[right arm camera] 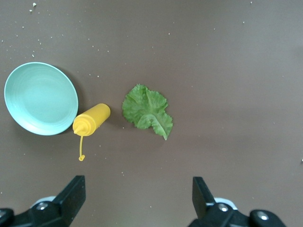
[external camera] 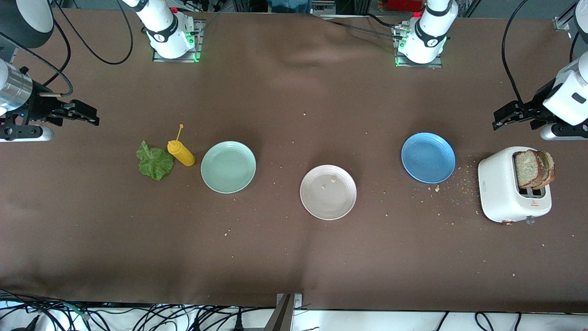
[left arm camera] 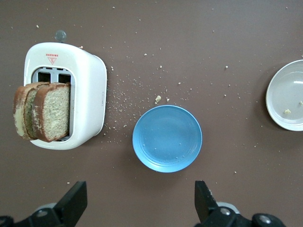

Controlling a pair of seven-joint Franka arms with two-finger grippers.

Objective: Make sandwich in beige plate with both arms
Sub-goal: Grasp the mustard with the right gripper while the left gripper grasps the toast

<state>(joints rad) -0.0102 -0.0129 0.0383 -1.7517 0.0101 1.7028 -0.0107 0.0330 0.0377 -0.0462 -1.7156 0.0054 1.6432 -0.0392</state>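
Nothing is made yet. The beige plate (external camera: pixel 328 192) sits bare in the middle. Both bread slices (external camera: pixel 533 168) stand in the toaster (external camera: pixel 498 188); the lettuce (external camera: pixel 154 162) lies by the mustard bottle (external camera: pixel 181 153). The left gripper (external camera: pixel 502 118) and right gripper (external camera: pixel 87 115) hang spread wide, holding nothing. I think bread comes next.

Counting the things on the table

There are three plates: one beige plate (external camera: pixel 328 192), one mint-green plate (external camera: pixel 228 167) and one blue plate (external camera: pixel 428 157). There is one white toaster (external camera: pixel 500 193), and two slices of bread (external camera: pixel 533 168) stick up out of it. There is one green lettuce leaf (external camera: pixel 155 162) and one yellow squeeze bottle (external camera: pixel 181 152). There are two robot arms, and each has one gripper: the left gripper (external camera: pixel 504 117) and the right gripper (external camera: pixel 86 114). Lots of little crumbs (external camera: pixel 452 181) lie on the brown table, too many to count.
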